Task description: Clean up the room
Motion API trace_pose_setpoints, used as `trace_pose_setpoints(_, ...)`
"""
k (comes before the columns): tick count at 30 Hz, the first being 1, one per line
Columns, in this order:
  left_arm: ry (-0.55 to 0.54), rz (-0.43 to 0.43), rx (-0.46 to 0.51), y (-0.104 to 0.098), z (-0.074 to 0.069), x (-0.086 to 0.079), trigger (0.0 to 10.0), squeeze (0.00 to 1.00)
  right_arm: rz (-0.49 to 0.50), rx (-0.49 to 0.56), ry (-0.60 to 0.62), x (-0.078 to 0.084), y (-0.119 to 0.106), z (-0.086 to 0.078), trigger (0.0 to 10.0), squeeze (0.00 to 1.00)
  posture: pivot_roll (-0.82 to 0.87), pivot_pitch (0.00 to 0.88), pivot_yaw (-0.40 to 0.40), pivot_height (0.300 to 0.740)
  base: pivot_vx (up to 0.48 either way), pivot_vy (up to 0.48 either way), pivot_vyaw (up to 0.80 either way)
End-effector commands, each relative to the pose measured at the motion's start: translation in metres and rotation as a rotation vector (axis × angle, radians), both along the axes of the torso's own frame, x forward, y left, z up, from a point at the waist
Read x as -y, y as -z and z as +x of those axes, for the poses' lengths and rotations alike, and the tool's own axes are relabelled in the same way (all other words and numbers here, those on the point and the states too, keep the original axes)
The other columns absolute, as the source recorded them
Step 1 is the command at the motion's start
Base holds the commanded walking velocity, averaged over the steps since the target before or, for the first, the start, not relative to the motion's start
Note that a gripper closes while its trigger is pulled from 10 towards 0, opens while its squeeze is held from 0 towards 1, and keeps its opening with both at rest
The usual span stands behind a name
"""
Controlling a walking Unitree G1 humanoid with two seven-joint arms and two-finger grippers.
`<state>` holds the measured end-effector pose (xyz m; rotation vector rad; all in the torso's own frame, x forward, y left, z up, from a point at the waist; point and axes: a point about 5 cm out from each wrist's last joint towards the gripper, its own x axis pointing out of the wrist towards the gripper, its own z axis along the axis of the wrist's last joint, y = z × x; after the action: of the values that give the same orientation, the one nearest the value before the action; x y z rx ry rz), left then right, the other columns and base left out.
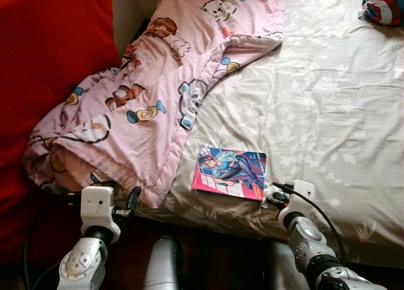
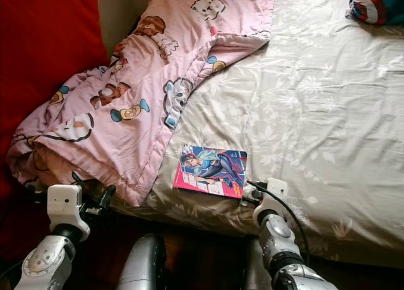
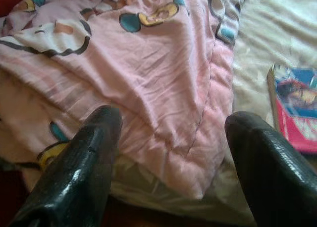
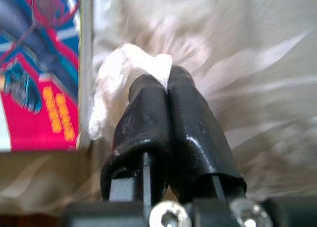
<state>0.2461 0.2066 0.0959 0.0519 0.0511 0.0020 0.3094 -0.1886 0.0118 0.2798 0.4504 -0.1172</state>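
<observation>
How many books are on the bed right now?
1. The book lies flat on the sheet near the bed's front edge, between the pink blanket and the right claw. More may hide under the blanket.

pink cartoon quilt [image 2: 145, 81] bunched along the bed's left side (red cloth beside it); comic book [image 2: 210, 170] flat on pale floral sheet [image 2: 328, 126], right gripper [image 2: 250, 192] just beside it.
</observation>
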Motion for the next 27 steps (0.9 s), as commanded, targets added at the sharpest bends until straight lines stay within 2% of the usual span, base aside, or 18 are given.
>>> trace_pose_setpoints(1,-0.030,0.012,-0.024,0.010,0.000,-0.004,10.0,0.00,0.013,0.023,0.022,0.002,-0.002,0.001,0.0,0.00,0.09,0.134,0.058,0.614,0.000,0.000,0.00)
trace_pose_setpoints(3,-0.075,-0.014,-0.012,0.015,0.006,-0.008,10.0,0.00,-0.046,0.088,-0.010,0.007,-0.010,0.004,0.0,0.00,0.06,0.088,0.029,0.614,0.000,0.000,0.00)
trace_pose_setpoints(8,-0.131,-0.058,-0.003,0.024,0.016,-0.008,10.0,0.00,-0.122,0.189,-0.051,0.019,-0.021,0.005,0.0,0.00,0.01,0.006,-0.019,0.614,0.000,0.000,0.00)
trace_pose_setpoints(14,-0.148,-0.072,0.013,0.027,0.021,-0.008,10.0,0.00,-0.140,0.264,-0.037,0.028,-0.027,0.001,0.0,0.00,-0.02,0.000,-0.035,0.614,0.000,0.000,0.00)
trace_pose_setpoints(15,-0.153,-0.076,0.022,0.027,0.023,-0.008,10.0,0.00,-0.147,0.285,-0.037,0.030,-0.029,-0.001,2.7,0.00,-0.03,0.000,-0.037,0.614,0.000,0.000,0.00)
trace_pose_setpoints(16,-0.153,-0.076,0.022,0.027,0.023,-0.008,10.0,0.00,-0.147,0.285,-0.037,0.030,-0.029,-0.001,2.7,0.00,-0.03,0.000,-0.037,0.614,0.000,0.000,0.00)
trace_pose_setpoints(17,-0.153,-0.078,0.031,0.027,0.026,-0.008,10.0,0.00,-0.161,0.305,-0.030,0.032,-0.030,-0.003,10.0,0.00,-0.05,0.000,-0.033,0.614,0.000,0.000,0.00)
trace_pose_setpoints(21,-0.131,-0.080,0.046,0.027,0.034,-0.006,10.0,0.00,-0.181,0.344,0.005,0.033,-0.031,-0.010,10.0,0.00,-0.07,0.000,-0.006,0.614,0.000,0.000,0.00)
trace_pose_setpoints(27,-0.132,-0.080,0.054,0.027,0.035,-0.007,10.0,0.00,-0.177,0.369,0.009,0.030,-0.032,-0.012,10.0,0.00,-0.07,0.000,-0.003,0.614,0.000,0.000,0.00)
